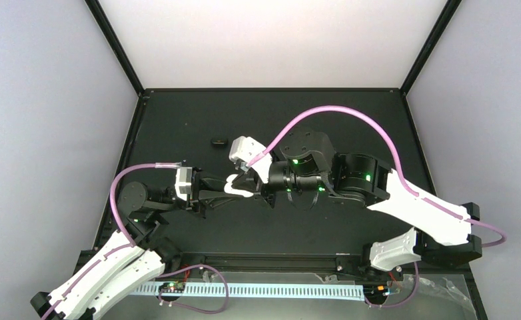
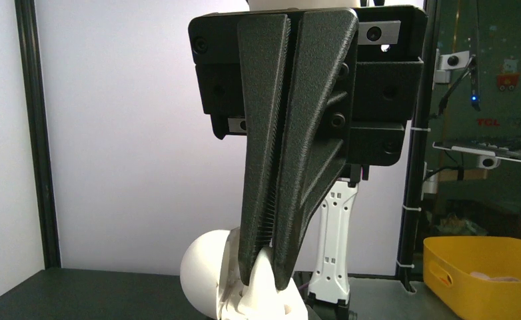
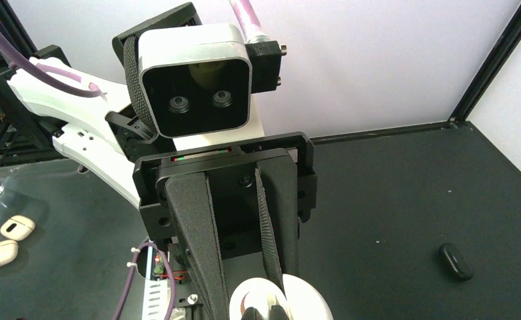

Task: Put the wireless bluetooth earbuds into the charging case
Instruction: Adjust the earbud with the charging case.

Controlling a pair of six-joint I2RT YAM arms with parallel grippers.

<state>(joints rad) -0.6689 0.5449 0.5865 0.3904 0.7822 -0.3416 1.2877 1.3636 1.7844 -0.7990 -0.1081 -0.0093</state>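
Counting on the top camera: two arms, both hands meeting mid-tabletop (image 1: 351,120), and one charging case (image 1: 235,187) between them. I can count one earbud (image 2: 265,273), and only on the left wrist camera. One small black oval (image 1: 218,141) lies alone at 11 o'clock from the hands, well apart. The right wrist camera also shows two pale oval bits (image 3: 16,227) side by side at its far 9 o'clock edge. One yellow bin (image 2: 484,267) sits off at 4 o'clock in the left wrist view.

From above, the case's long axis runs roughly 10 to 4 o'clock. It is open. On the left wrist camera, its rounded lid bulges out at 9 o'clock of the body.

The left hand (image 1: 224,190) reaches in from 9 o'clock. It is clamped around the case, with its fingers (image 3: 186,260) held apart by the case's width.

The right hand (image 2: 264,283) comes from 3 o'clock. Its fingers are pressed almost together on a sliver of white, which as far as I can tell is the earbud. That piece stands 12 to 6 o'clock, its narrow end up between the tips and its lower end down at the open case. I cannot tell whether it is seated.
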